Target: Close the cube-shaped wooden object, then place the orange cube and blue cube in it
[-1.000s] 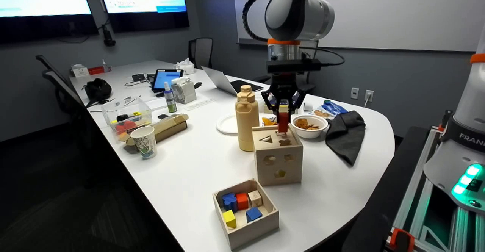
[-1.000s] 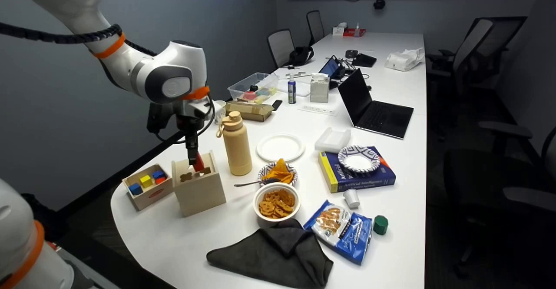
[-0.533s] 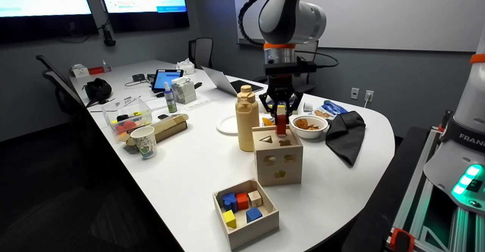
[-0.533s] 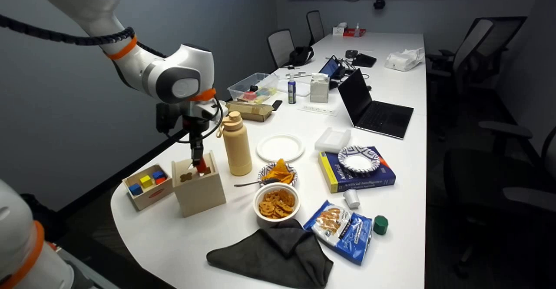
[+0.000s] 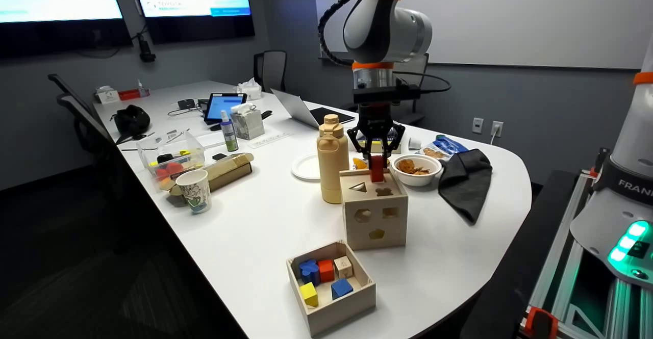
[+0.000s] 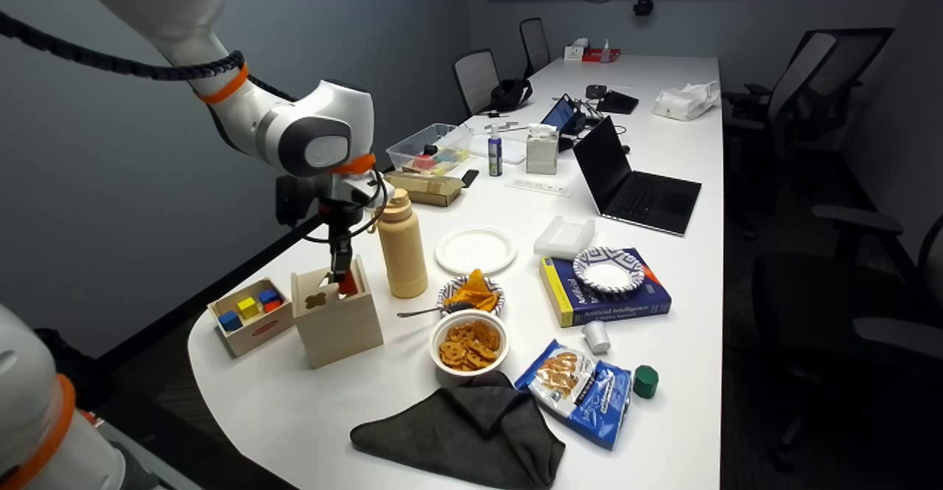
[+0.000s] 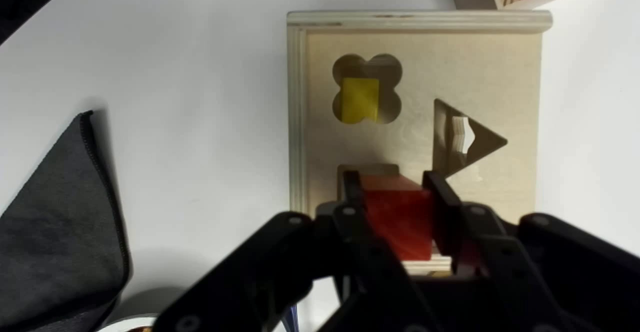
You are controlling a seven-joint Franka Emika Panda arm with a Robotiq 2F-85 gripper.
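Fingers (image 7: 445, 202), clamped on a flat-faced red block (image 7: 400, 222), perhaps the orange one meant, at the top of the pale wooden box (image 5: 376, 222) on the counter (image 5: 255, 247), should square it to the half-hidden, straight-edged slot (image 7: 371, 168) before releasing, while an angular blue block (image 5: 342, 288) lies in the shallow wooden tray (image 5: 347, 311).

A bottle (image 6: 404, 254) crowds the box (image 6: 340, 331); toward the cloth (image 6: 464, 431), table (image 6: 361, 388) lies free.

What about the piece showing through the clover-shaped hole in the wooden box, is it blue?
No, in the wrist view the piece inside the wooden box is yellow.
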